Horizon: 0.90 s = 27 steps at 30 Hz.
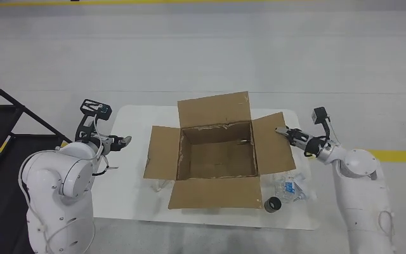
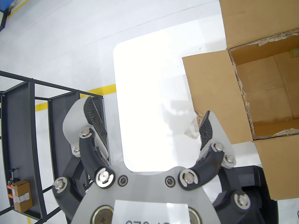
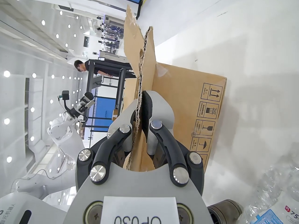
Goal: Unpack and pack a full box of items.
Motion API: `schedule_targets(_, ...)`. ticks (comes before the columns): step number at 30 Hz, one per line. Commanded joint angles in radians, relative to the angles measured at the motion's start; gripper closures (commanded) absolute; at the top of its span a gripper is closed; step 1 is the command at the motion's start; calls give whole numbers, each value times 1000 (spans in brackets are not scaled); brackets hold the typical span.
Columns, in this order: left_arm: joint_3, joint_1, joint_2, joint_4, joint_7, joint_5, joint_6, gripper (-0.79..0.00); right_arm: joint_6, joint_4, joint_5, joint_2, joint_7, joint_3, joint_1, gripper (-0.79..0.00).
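White table [image 1: 133, 127] with open cardboard box [image 1: 217, 159] at centre, flaps spread outward. Right gripper [image 3: 141, 103] clamped shut on edge of right flap [image 1: 276, 143]. Left gripper [image 2: 148, 106] held wide open, empty, left of box. Crinkled clear packet [image 1: 295, 188] and small dark cylinder [image 1: 273, 204] at box's near right

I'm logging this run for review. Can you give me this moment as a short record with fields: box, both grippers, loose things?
box: cardboard box, open on the table, four flaps spread, little visible inside
left gripper: open, empty, above the table beside the box
right gripper: shut on the side flap
loose things: plastic bag and dark cylinder on the table near the box
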Motion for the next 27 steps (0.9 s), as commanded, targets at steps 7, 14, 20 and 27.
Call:
schedule_targets(7, 0, 0, 0, 0, 0, 0, 0, -785, 47, -143, -26, 12, -8, -31, -36, 0)
schedule_targets(14, 0, 0, 0, 0, 0, 0, 0, -785, 57, -150, -29, 22, -26, -52, -30, 0)
schedule_targets(20, 0, 0, 0, 0, 0, 0, 0, -785, 66, -174, -35, 31, -30, -66, -26, 0)
schedule_targets(27, 0, 0, 0, 0, 0, 0, 0, -785, 79, -226, -32, 42, -23, -75, -27, 0)
